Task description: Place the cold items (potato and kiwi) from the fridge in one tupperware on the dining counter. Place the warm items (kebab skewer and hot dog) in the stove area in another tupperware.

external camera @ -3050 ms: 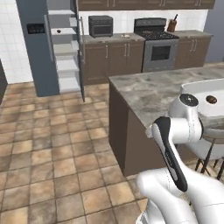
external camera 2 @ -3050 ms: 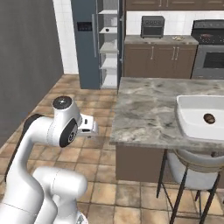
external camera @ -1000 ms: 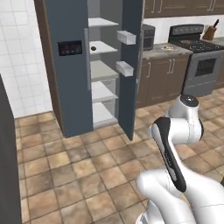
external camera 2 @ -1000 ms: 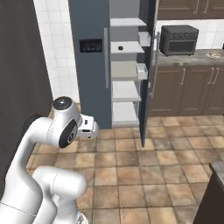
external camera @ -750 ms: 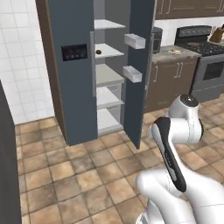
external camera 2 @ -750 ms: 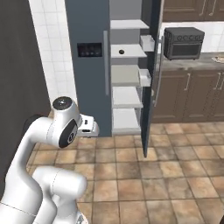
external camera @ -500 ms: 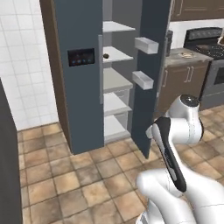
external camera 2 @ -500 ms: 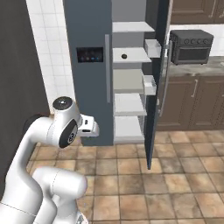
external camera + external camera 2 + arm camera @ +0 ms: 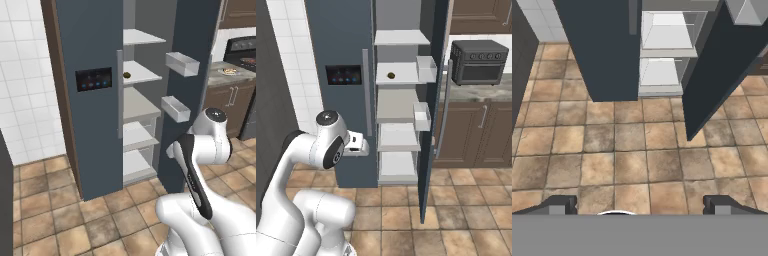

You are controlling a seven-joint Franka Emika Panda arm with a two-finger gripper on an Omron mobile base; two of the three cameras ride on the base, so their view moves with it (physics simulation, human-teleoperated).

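In front of the robot stands the tall dark grey-blue fridge (image 9: pixel 90 100), its right door (image 9: pixel 433 100) swung wide open and its left door, with the small lit control panel (image 9: pixel 93 79), closed. On the second white shelf (image 9: pixel 398 74) from the top lies a small brown rounded item (image 9: pixel 391 75), apart from anything else on that shelf; at this size I cannot tell whether it is the potato or the kiwi. The same item (image 9: pixel 127 75) shows from the left side, near the shelf's front edge. Two pale door bins (image 9: pixel 182 63) hang on the inside of the open door, one above the other. Right of the fridge, a black microwave-style oven (image 9: pixel 478 62) sits on the counter (image 9: pixel 481 90) above brown wooden cabinets (image 9: pixel 476 132). Further right, seen from the left side, is a black stove (image 9: pixel 243 55).

The white arm (image 9: pixel 326 145) is folded close to its own body, the hand held low in front of the fridge and pointing down at the brown tiled floor (image 9: pixel 632 150). The gripper (image 9: pixel 639 205) has its two dark fingertips (image 9: pixel 559 205) spread wide apart with nothing between them, only floor tiles beneath.
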